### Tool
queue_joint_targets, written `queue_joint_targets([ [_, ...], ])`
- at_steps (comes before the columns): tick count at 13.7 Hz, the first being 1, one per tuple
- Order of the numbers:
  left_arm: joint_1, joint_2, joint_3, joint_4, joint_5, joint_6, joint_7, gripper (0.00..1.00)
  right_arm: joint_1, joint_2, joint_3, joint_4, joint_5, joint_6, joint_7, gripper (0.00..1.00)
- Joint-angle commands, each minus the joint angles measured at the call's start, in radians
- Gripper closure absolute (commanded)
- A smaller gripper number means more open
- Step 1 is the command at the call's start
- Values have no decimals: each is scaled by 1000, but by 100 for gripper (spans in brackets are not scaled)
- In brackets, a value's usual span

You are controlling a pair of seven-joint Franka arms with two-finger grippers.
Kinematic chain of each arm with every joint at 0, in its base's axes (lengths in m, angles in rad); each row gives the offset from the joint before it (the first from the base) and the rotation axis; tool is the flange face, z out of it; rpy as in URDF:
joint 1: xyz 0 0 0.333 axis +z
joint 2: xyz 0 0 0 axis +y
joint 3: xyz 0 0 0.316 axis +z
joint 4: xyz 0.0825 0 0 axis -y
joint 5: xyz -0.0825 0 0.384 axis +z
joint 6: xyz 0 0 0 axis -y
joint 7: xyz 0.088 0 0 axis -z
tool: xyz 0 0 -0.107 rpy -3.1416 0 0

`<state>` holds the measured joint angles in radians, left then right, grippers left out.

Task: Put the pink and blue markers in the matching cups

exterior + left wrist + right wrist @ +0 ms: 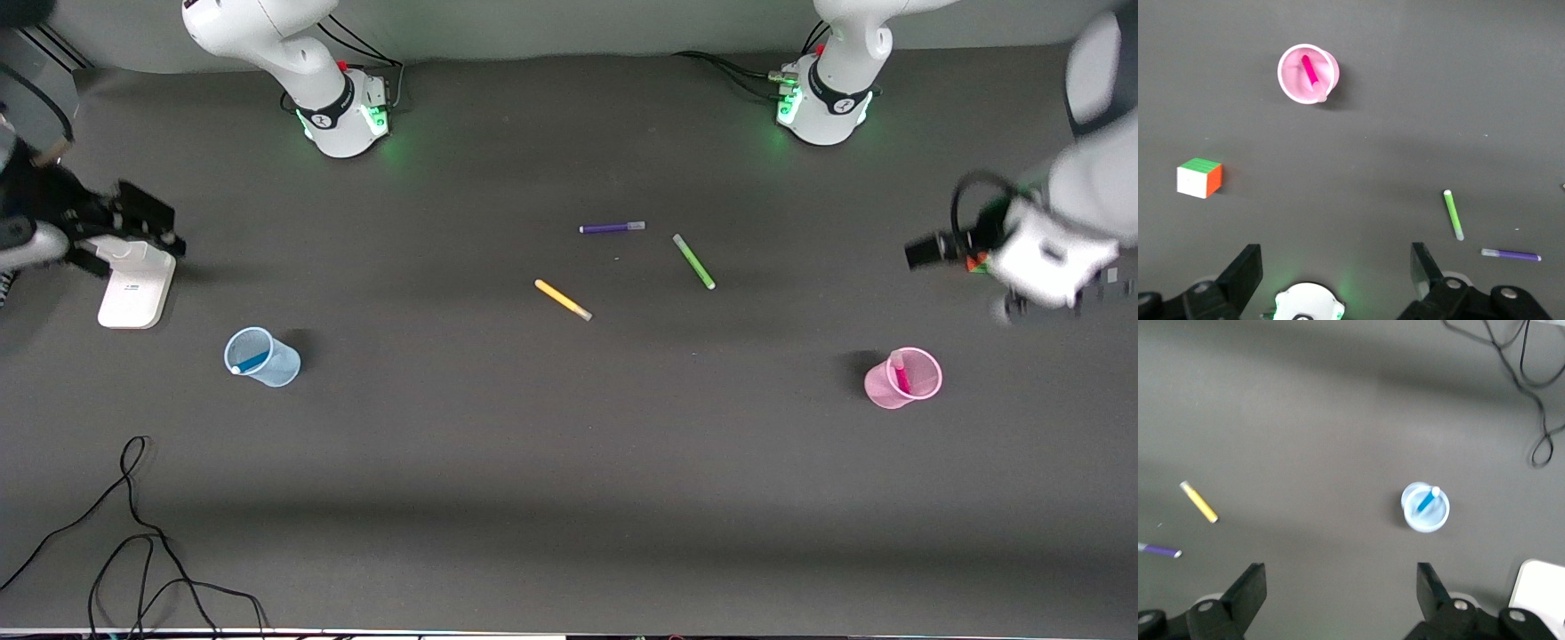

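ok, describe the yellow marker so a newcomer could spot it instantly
Look mid-table, between the blue cup and pink cup, where three loose markers lie flat. The yellow marker is the one nearest the front camera, lying diagonally; its neighbours are a green marker and a purple marker.

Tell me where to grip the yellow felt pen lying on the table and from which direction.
Grip the slim yellow felt pen at mid-barrel, coming straight down from above. It lies flat and diagonal on the dark table, so turn the claw's fingers across its long axis; nothing touches it.
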<state>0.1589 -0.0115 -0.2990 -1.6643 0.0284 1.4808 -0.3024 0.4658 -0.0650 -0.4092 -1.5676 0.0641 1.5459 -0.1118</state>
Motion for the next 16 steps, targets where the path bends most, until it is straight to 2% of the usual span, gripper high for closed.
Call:
queue_joint_targets([
  [1,13,-178,34,-176,13,101,136,1,-219,-116,264,-95,-67,-35,67,0],
  [2,22,-197,59,-199,7,110,190,1,-264,-140,312,-118,-72,-35,69,0],
  [3,21,-200,86,-199,5,114,213,1,-268,-144,319,-121,-72,-35,86,0],
  [6,22,-188,92,-163,5,141,279,1,-285,-95,319,-115,-72,2,99,0],
  [10,14,-176,90,-160,4,193,301,1,-302,-20,319,-78,-61,11,104,0],
  [16,14,-160,87,-118,14,171,301,1,-300,-12,317,-80,-60,11,106,0],
])
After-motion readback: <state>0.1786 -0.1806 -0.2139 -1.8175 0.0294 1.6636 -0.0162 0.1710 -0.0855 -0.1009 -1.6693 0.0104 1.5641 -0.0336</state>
